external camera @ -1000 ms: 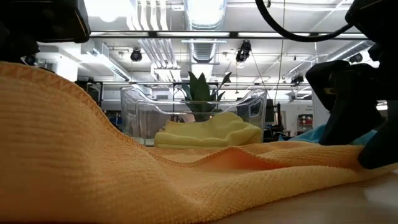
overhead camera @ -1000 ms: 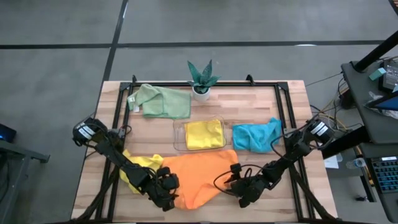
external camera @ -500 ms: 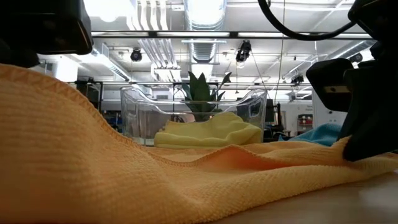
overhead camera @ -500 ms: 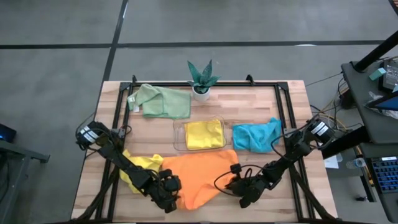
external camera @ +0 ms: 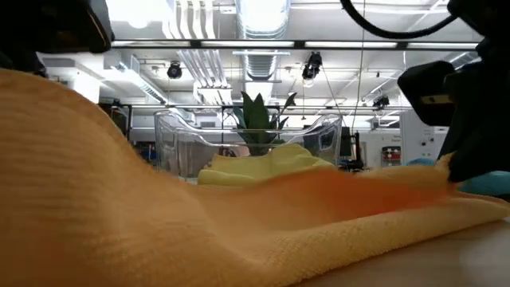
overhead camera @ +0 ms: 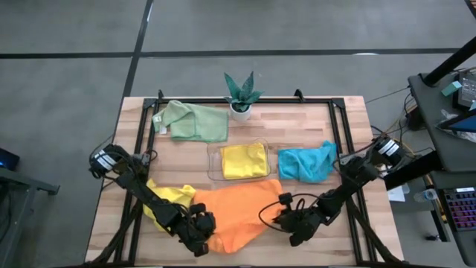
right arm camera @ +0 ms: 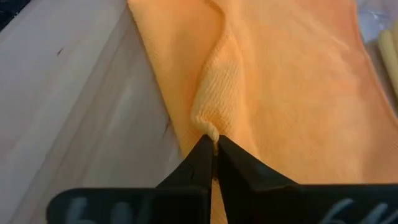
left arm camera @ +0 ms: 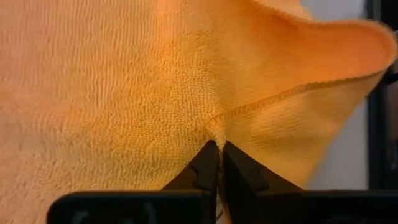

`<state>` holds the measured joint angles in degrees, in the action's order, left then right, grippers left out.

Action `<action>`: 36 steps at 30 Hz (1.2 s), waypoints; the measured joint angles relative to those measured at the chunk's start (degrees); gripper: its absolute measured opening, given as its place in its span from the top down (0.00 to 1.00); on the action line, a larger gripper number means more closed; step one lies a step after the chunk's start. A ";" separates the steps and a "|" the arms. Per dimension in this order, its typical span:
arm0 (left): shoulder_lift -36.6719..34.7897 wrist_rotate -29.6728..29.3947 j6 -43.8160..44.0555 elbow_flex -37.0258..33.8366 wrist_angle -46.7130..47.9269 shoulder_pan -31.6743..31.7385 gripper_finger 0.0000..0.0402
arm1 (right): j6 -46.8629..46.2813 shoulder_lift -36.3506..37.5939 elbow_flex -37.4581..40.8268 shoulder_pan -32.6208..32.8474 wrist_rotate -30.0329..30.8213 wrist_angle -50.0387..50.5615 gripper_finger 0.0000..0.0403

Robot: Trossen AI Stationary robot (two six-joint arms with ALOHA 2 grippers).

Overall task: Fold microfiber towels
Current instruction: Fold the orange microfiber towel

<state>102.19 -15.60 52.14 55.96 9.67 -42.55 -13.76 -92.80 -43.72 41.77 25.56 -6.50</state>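
Now both tools have just snapped shut, where a second ago they stood apart over the cloth: the left tool [left arm camera: 216, 163] is clenched on a pinch of the soft orange microfiber towel [overhead camera: 239, 211] near its left front corner, and the right tool [right arm camera: 210, 155] is clenched on a small ridge of the same towel at its right front edge. Since then the cloth has begun to rise; in the low view its near side now swells higher and the right end lifts off the wooden desk [overhead camera: 335, 246], which suggests the grasp is made and the fold toward the back can begin. The orange towel lies spread at the front middle of the desk, wrinkled, its weave finely ribbed and its hem stitched, overlapping a crumpled yellow microfiber towel [overhead camera: 169, 198] on its left. Farther back, a second yellow towel [overhead camera: 244, 160] sits folded in the clear plastic tray [overhead camera: 213, 162]. A rumpled teal-blue towel [overhead camera: 306, 164] lies just right of the tray. A pale green towel [overhead camera: 195, 121] rests at the back left, beside the small green potted plant [overhead camera: 241, 94].
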 joint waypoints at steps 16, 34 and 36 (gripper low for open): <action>-7.05 -5.93 0.58 -0.33 2.34 -2.31 1.00 | -6.45 11.42 0.00 5.12 -6.47 12.07 0.98; -2.88 -3.95 2.40 -1.09 0.59 -2.10 0.62 | -13.29 13.18 0.02 5.37 -12.53 12.13 0.98; -2.89 -3.95 0.86 -1.03 0.26 -2.10 0.58 | -13.24 13.18 0.02 5.37 -12.50 12.23 0.98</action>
<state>99.30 -19.55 53.00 54.93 9.93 -44.65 -27.00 -79.62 -43.70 47.13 13.06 5.73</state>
